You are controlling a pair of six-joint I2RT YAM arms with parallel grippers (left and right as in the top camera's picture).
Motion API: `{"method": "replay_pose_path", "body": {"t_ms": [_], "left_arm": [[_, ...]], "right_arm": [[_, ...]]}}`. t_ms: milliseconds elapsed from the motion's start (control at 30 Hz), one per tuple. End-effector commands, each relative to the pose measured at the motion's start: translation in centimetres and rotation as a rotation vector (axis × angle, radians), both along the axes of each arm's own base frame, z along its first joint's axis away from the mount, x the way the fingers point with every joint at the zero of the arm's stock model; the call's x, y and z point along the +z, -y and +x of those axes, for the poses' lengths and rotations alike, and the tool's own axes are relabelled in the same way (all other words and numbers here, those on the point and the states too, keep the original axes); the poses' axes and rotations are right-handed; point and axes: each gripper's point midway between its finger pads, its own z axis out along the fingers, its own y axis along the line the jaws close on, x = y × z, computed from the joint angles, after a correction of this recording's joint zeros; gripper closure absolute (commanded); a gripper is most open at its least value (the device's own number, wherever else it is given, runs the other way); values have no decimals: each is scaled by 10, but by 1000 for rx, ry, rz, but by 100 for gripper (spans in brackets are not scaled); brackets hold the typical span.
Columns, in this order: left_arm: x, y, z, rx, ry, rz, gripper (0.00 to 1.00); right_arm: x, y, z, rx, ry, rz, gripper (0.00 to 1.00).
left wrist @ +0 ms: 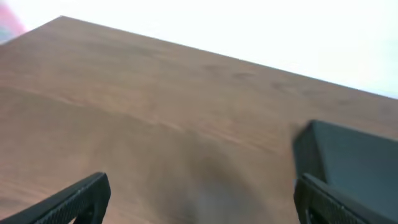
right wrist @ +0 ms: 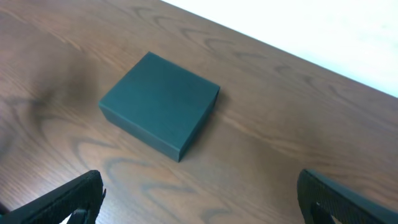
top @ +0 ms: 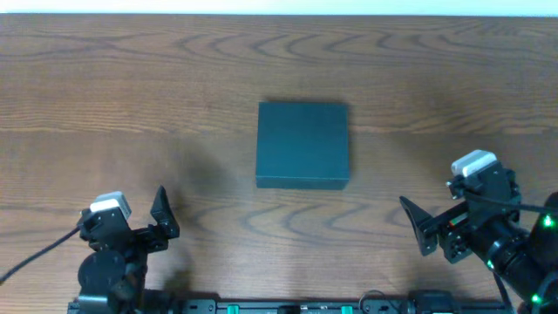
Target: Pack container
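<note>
My left claw [left wrist: 200, 198] is spread wide. Its two dark fingers [left wrist: 81, 196] show at the lower corners of my left wrist view, with the brown wood grain of the tabletop [top: 131, 87] between them. My right claw [right wrist: 199, 196] is spread just as wide, and its fingertips sit in the lower left and lower right of my right wrist view. Neither claw touches anything. The container [top: 302, 144], a dark teal box with its lid down flat, lies on the tabletop in the middle of the overhead frame, well apart from both my arms, which sit at the lower left and lower right of that frame. In my left wrist view a corner of the box comes in at the right edge, just above my right-hand finger. In my right wrist view the whole box lies left of centre in the upper half, turned at an angle to me.
</note>
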Motion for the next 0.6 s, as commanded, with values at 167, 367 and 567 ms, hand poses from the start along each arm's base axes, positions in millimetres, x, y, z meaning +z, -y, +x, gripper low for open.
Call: {"method": "replay_pose_path", "body": {"t_ms": [167, 367, 567], "left_arm": [[-45, -8, 13, 40, -7, -35, 5], [-65, -14, 16, 69, -30, -32, 5], [-76, -15, 17, 70, -31, -24, 5]], "right_arm": [[-1, -1, 0, -1, -5, 9, 1], [-1, -1, 0, -1, -5, 9, 1], [-1, -1, 0, -1, -5, 8, 1]]}}
